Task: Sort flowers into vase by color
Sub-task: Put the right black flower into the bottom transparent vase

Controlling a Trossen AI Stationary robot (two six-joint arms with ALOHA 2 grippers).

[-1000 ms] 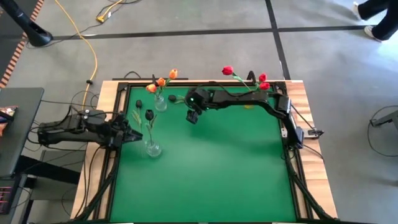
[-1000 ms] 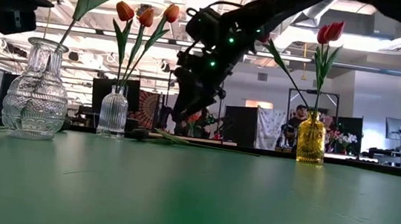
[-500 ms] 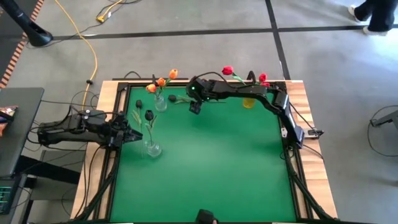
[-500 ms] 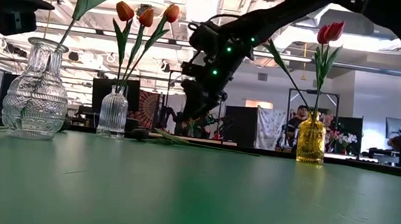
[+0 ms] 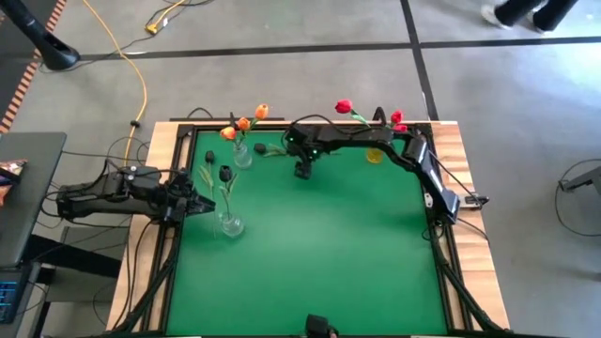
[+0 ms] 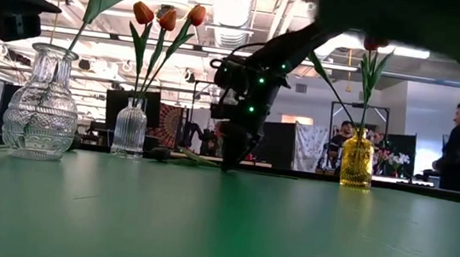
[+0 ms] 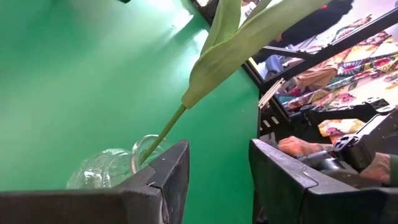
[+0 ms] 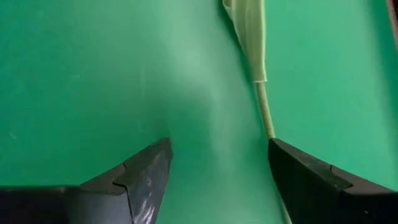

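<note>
A flower (image 8: pixel 261 81) lying on the green bench (image 5: pixel 329 244) toward twelve o'clock is straddled by the spread, empty right hand (image 5: pixel 302 171); the left hand (image 5: pixel 199 201) is parked unclenched at nine o'clock.

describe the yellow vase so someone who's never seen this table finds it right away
Start at the green table and go to its far edge, toward the right corner. The yellow vase stands there holding red tulips. It is the only coloured vase; the other two are clear glass, over on the left side.
</note>
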